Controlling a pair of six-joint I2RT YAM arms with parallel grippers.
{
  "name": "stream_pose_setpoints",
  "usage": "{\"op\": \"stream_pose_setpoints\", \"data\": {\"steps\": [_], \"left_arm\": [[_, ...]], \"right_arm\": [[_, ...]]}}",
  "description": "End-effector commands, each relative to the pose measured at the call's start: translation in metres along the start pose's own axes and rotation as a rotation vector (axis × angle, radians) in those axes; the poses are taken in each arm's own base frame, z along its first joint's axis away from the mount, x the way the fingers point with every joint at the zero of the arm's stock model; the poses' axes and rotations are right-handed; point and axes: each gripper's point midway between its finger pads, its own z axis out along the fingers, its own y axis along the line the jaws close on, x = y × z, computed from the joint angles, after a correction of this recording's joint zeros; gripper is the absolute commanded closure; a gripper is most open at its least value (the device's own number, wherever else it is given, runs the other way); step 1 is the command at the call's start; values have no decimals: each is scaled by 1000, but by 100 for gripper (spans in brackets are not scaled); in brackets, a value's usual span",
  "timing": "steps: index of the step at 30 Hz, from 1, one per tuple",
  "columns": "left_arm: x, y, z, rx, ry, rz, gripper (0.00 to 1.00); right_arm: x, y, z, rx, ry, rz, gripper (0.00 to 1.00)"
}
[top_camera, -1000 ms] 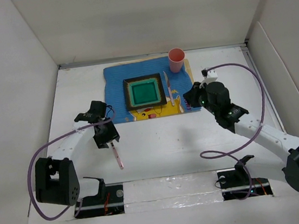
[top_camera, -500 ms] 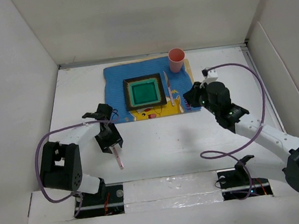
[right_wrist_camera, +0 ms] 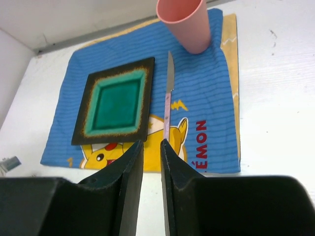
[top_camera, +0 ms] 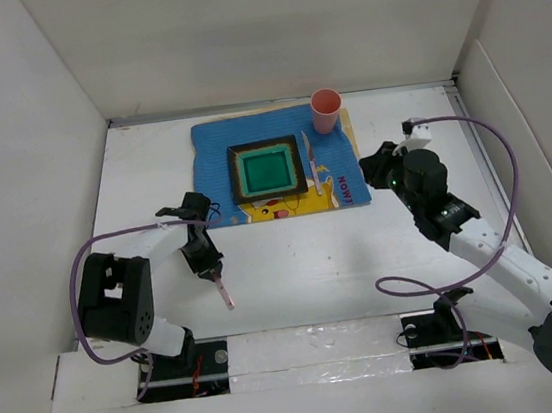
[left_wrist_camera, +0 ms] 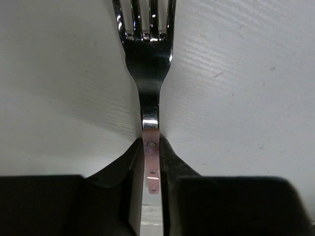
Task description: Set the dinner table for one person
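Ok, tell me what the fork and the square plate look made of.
Fork: polished metal head, mirror-like reflections on the tines; pinkish handle, probably plastic, with small rivets. Square plate: likely glazed ceramic, glossy green centre fading into a dark speckled rim, though coated plastic is possible.

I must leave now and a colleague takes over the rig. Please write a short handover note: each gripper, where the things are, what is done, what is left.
Left gripper: shut on the fork, held by its pink handle above the bare white table, near the mat.
Right gripper: empty, fingers almost closed, hovering near the mat's right edge.
Done: square green plate, knife right of it and pink cup are on the blue mat.
Left: put the fork on the mat, probably left of the plate.
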Motion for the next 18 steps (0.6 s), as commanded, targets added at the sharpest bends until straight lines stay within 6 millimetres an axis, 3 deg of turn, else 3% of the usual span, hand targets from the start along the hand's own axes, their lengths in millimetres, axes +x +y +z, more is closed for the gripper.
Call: {"op": "stream_pose_setpoints", "data": {"steps": [1, 7, 11, 14, 17, 18], "left_arm": [[7, 5, 5, -26, 24, 10, 100], [-1, -10, -18, 70, -38, 39, 100], [-17, -29, -56, 206, -167, 63, 100], [-51, -48, -92, 288, -341, 83, 100], [-77, -60, -106, 281, -409, 127, 100], [-95, -75, -122, 318, -469, 150, 100]], "right_arm": [[-14, -13, -2, 39, -56, 30, 74], [-6, -11, 4, 13, -29, 40, 73], [-1, -8, 8, 1, -3, 42, 73], [1, -8, 9, -8, -3, 42, 73], [2, -8, 9, -8, -3, 42, 73], [1, -7, 10, -12, -10, 42, 72]]}}
